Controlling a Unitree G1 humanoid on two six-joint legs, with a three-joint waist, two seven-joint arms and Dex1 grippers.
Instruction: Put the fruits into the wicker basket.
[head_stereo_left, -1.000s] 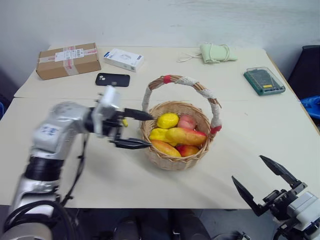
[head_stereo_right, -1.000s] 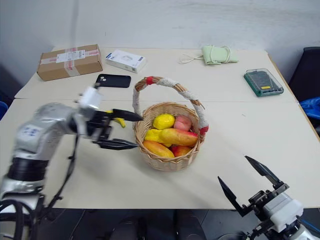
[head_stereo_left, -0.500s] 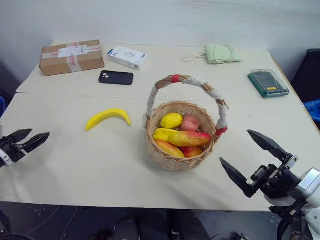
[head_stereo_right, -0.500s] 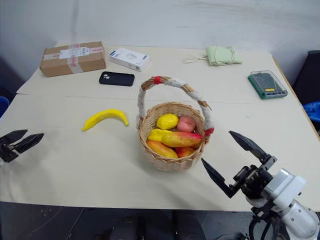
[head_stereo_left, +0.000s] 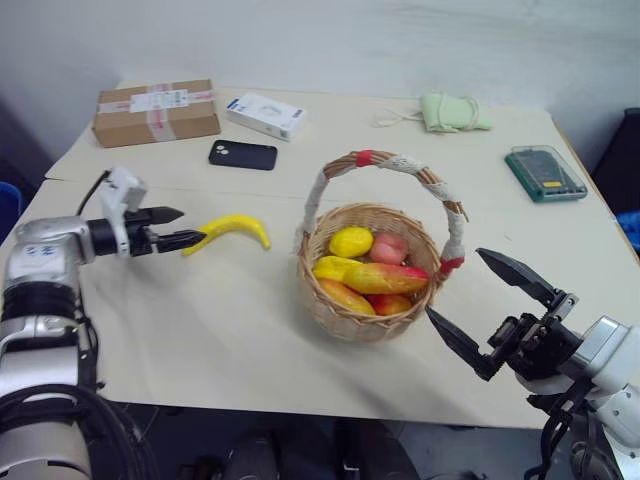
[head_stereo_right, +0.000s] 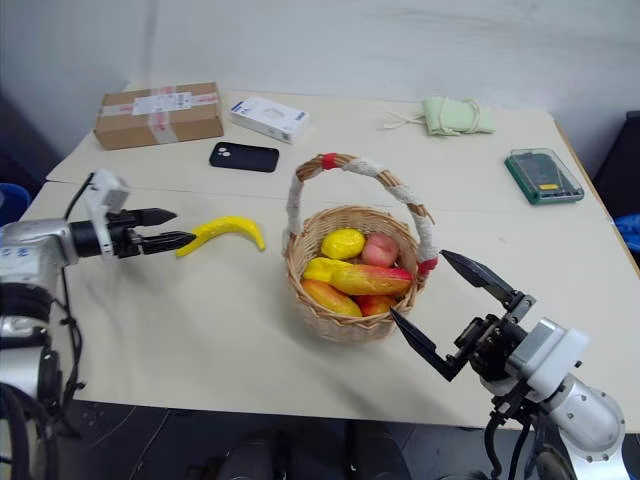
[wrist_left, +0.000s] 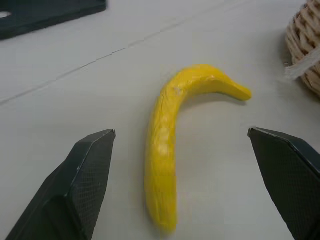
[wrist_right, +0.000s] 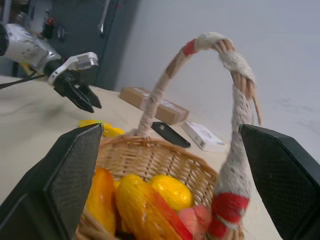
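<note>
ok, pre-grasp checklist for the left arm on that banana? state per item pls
1. Left gripper open: ok.
2. Banana between the fingers, seen from the left wrist: ok.
3. Banana lying free on the table, apart from the wicker basket: ok.
4. Fingertips down at the banana: not ok, they sit at its near end, no contact seen.
5. Room in the basket among the other fruits: cannot tell.
6. Right gripper open and off the left arm's path: ok.
</note>
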